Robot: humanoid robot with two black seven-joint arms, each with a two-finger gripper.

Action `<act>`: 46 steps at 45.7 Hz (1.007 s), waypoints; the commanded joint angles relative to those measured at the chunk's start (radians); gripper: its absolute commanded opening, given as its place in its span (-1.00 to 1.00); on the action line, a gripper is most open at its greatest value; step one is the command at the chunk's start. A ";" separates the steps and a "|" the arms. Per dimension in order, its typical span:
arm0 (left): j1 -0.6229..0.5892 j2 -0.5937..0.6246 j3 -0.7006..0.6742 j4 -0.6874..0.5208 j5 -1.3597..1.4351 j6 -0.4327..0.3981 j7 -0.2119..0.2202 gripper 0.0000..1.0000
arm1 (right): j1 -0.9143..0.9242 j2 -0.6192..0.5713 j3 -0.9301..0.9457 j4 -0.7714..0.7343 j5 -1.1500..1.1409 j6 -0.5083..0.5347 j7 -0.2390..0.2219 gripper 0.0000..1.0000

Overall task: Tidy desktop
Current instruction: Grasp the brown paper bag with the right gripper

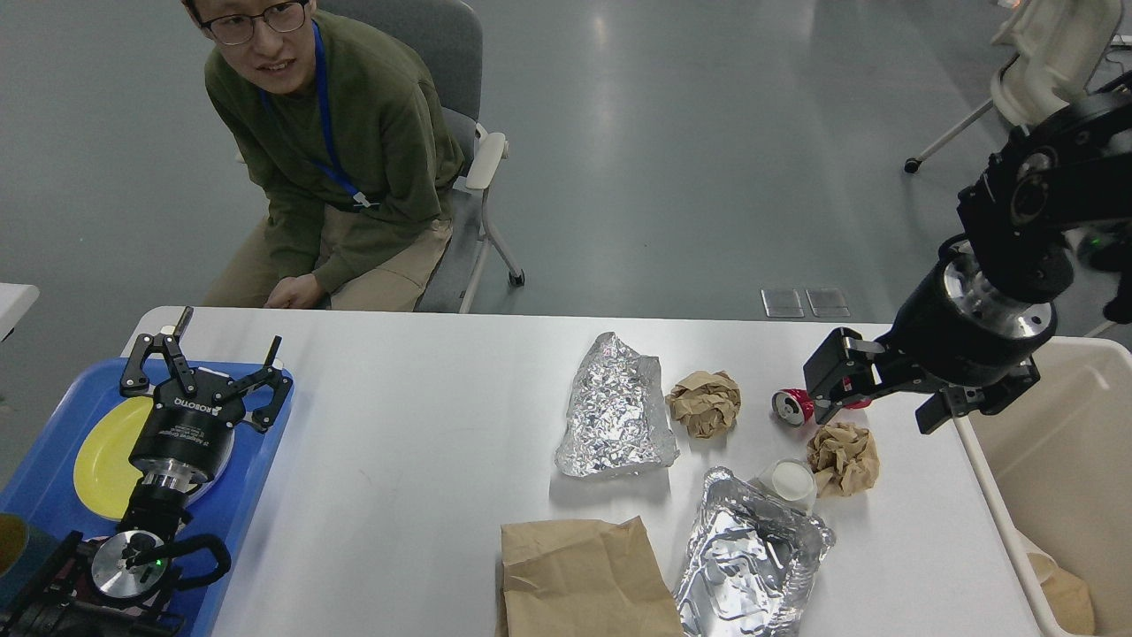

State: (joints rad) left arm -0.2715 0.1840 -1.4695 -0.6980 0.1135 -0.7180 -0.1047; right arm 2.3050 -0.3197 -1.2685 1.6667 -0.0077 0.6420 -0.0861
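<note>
The white desktop point(398, 442) carries litter on its right half: a crumpled foil wad point(616, 409), a brown paper ball point(705, 402), a crushed red can point(790, 406), a second paper ball point(845, 457), a white cup point(790, 482), a foil tray point(747, 557) and a flat brown paper bag point(584, 579). My right gripper point(884, 398) hangs open high above the table, in front of the can's right part in my view, and hides most of it. My left gripper point(208, 367) is open over the blue tray, holding nothing.
A blue tray point(252, 478) with a yellow plate point(102, 451) sits at the desktop's left end. A beige bin point(1061, 460) stands against the right edge. A seated person point(327, 150) is behind the far left side.
</note>
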 commanded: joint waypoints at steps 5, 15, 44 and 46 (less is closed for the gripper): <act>0.000 0.000 0.000 0.000 0.000 0.000 0.000 0.93 | -0.111 -0.012 0.129 -0.005 0.064 -0.042 0.000 0.87; 0.000 0.000 0.000 0.000 0.000 0.000 0.000 0.93 | -0.317 0.056 0.334 -0.031 0.064 -0.165 -0.023 0.85; 0.000 0.000 0.000 0.000 0.000 0.000 0.000 0.93 | -0.717 0.352 0.465 -0.220 -0.050 -0.461 -0.196 0.92; 0.000 0.000 0.000 0.000 0.000 0.000 0.000 0.93 | -0.722 0.352 0.466 -0.220 -0.069 -0.461 -0.199 0.92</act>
State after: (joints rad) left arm -0.2715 0.1842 -1.4695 -0.6980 0.1135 -0.7180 -0.1042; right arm 1.6150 0.0261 -0.8028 1.4582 -0.0218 0.1866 -0.2661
